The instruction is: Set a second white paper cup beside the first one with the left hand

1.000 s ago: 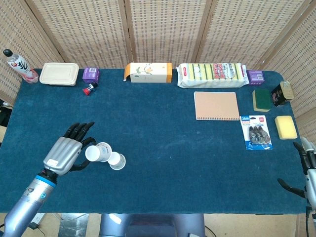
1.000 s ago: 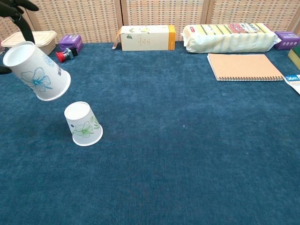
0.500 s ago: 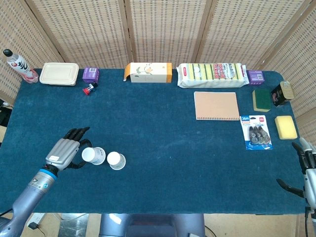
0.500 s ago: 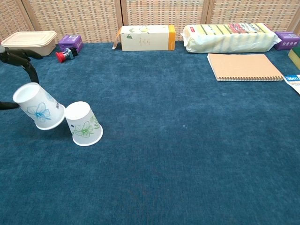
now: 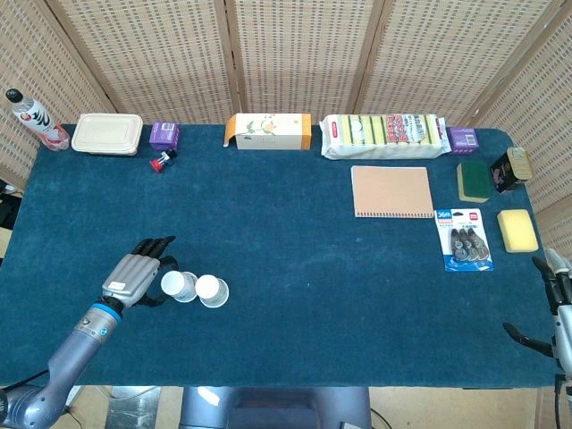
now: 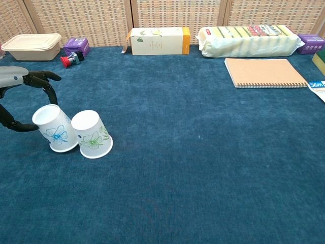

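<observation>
Two white paper cups sit mouth-down on the blue desk (image 5: 295, 259), near its front-left corner; the first cup (image 6: 91, 134) w/ green flower print is on the right, the second cup (image 6: 55, 128) w/ blue flower print just left of it, rims touching or v. nearly so; both look slightly tilted in the chest view, though that may be lens angle; cannot tell if the second cup's rim is fully flat on the cloth.

Left robot hand (image 5: 136, 275) lies directly left of the second cup, on the side away from the first cup; fingers (image 6: 44, 77) curve over and around the cup's back, thumb low on the near side; whether they press the cup wall or have just let go I cannot tell; contact pts are too small in the head view and in frame but not clear enough in the chest view.

Key relation: hand → second cup → first cup all on one left-to-right line; so any release should pull the hand straight back left, away from both; a push rightward would knock the first cup over, judging by how close they stand.

Right robot hand (image 5: 556, 308) is at the far right desk edge, well apart from the cups, only partly visible, wide open and empty; left is clearly the nearer one.

Placement looks about done; remaining step prob. just letting go & clearing out.
</observation>
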Robot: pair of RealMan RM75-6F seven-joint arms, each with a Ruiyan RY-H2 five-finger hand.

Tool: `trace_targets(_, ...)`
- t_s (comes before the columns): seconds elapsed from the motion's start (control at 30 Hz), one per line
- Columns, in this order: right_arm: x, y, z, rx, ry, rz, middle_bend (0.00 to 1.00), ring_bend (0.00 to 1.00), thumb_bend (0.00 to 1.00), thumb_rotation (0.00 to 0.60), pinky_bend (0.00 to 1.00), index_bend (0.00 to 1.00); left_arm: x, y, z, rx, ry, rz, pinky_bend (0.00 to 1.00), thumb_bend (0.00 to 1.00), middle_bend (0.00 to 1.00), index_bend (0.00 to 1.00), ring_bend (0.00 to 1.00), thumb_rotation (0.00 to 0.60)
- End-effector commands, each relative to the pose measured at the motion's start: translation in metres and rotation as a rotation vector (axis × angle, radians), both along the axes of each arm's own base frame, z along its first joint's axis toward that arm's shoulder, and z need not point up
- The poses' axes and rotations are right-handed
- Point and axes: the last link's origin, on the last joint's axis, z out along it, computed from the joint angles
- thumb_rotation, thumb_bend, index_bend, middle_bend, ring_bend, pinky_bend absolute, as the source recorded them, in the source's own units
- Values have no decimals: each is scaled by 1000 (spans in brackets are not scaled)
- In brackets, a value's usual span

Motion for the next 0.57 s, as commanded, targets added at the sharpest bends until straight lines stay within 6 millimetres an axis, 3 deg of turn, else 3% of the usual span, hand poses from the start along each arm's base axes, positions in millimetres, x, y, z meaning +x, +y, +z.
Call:
trace_targets(0.03, 0, 0, 0, 0, 0, 1, 0, 0, 63, 600, 0, 29, 0, -2, 1, 1, 2, 4, 0, 235, 0, 168, 0, 600)
trace_targets(0.2, 1, 1, 0, -2, -4, 6, 0, 0, 64, 600, 0, 29, 0, -7, 7, 14, -8, -3, 0, 212, 0, 15, 0, 600)
trace_targets(0.43, 1, 0, 0, -4, -6, 4, 0, 0, 63, 600, 0, 29, 0, -25, 35, 116, -70, -82, 0, 204, 0, 0, 0, 600)
trace_targets(0.57, -1, -1, 0, -3, 1, -3, 0, 0, 64, 600, 0, 29, -23, -45, 61, 236, -52, -97, 0, 203, 0, 0, 0, 600)
